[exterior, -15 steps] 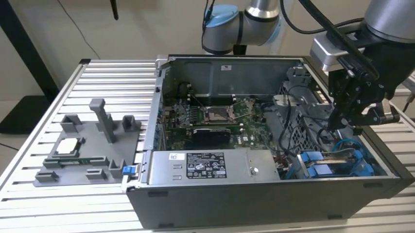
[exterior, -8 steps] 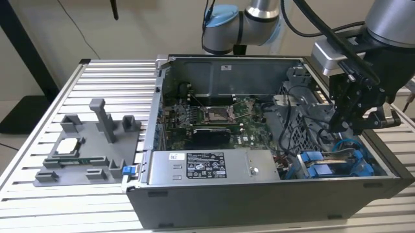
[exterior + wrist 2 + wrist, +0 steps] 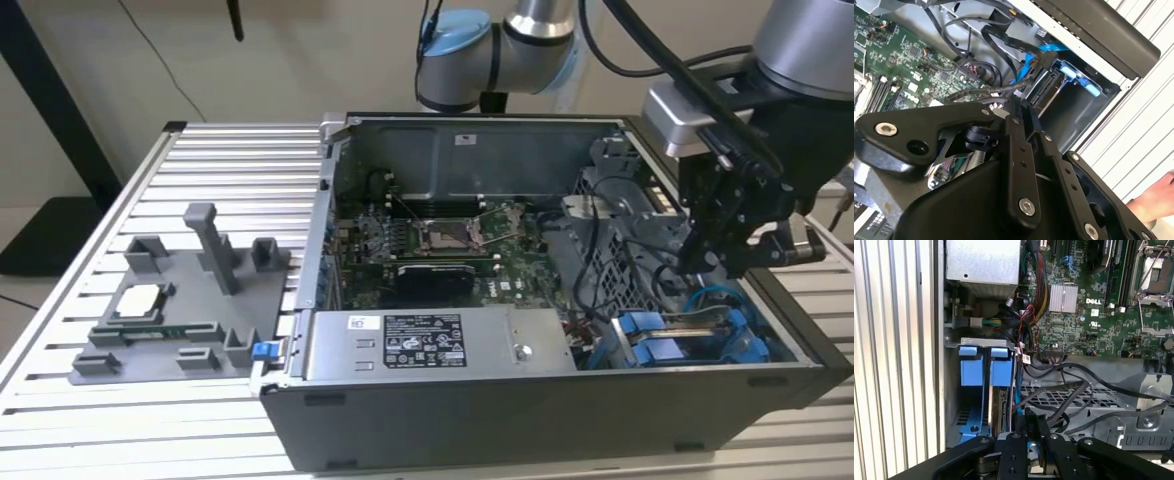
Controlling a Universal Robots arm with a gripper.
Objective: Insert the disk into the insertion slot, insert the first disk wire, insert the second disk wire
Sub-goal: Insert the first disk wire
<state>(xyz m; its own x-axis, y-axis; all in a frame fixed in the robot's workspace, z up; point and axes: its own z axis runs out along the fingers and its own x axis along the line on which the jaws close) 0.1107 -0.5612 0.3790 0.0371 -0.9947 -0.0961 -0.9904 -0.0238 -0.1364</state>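
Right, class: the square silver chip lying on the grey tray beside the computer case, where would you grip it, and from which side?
Probably by two opposite edges of the chip, coming straight down from above. It lies flat, face up, on the grey tray, so only its thin sides offer a hold. A tall post stands close by; descend clear of it.

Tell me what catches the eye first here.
The open grey metal computer case dominates the middle of the exterior view, its green circuit board exposed inside. At its corner on the exterior view's right, the grey metal insertion slot stands out by its bright blue plastic rails, the black gripper hanging just above it.
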